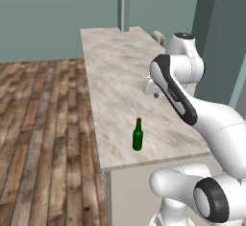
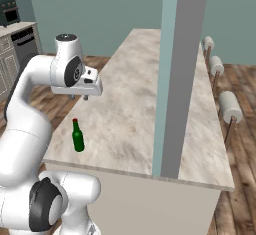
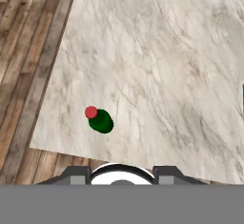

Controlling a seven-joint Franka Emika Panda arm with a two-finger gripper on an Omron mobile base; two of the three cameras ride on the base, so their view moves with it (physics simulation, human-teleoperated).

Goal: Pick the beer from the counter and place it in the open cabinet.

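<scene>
One counter [image 1: 120, 71], one beer [image 1: 138, 134], one pincer [image 2: 79, 97]. The beer stands upright below the pincer and toward the robot, near the counter's front edge, well apart from it, nothing held. Pincer gap: open. Risk: a descent off-centre clips the red cap, and the narrow bottle likely tips or rolls off the near edge.

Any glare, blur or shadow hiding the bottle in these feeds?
Left base view: even flat light, beer sharp, upright, no glare. Right base view: the same, with no shadow at its base on the counter. Hand view: crisp top-down look at the red cap.
</scene>
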